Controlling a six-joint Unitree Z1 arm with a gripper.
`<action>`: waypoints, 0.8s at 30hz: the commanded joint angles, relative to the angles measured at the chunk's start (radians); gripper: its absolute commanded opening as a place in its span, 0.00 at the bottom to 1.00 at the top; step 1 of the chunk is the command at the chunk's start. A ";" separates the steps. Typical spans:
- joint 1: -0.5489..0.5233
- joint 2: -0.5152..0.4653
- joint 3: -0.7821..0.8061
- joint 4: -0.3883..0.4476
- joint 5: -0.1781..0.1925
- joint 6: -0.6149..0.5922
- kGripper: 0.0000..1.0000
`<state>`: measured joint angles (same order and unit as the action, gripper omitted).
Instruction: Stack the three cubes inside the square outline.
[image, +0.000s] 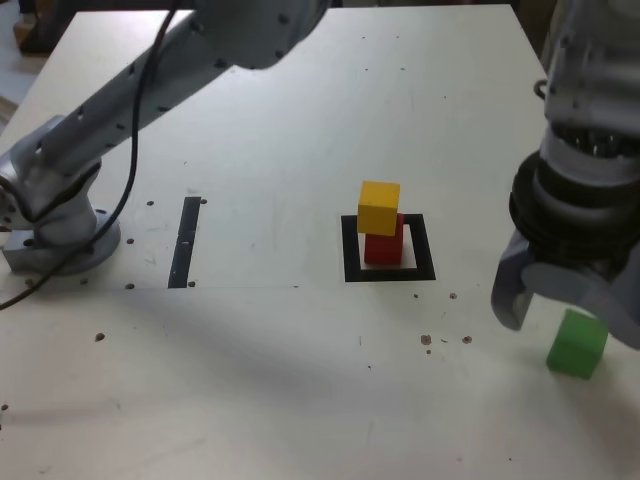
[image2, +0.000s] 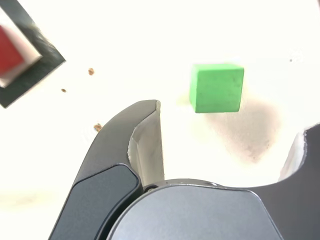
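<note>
Beneath the spread claw (image: 565, 305) sits a matte green cube (image: 577, 344).

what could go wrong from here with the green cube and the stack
1. The open end effector hangs above the green cube, which shows off-centre between its fingers in the wrist view; closing that way could nudge or tip it.
2. The yellow cube sits skewed on the red cube inside the square outline, overhanging toward the exterior view's left. Placing green on top could topple the stack.

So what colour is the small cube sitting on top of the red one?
Yellow, clearest in the exterior view.
</note>
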<state>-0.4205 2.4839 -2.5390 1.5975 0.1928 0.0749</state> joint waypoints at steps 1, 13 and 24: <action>-0.002 0.014 -0.012 0.013 -0.005 0.002 0.90; 0.026 0.053 -0.028 0.022 0.005 0.004 0.86; 0.041 0.102 -0.118 0.036 -0.026 -0.011 0.85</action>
<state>-0.3799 2.5884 -2.6514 1.6164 0.1698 0.0689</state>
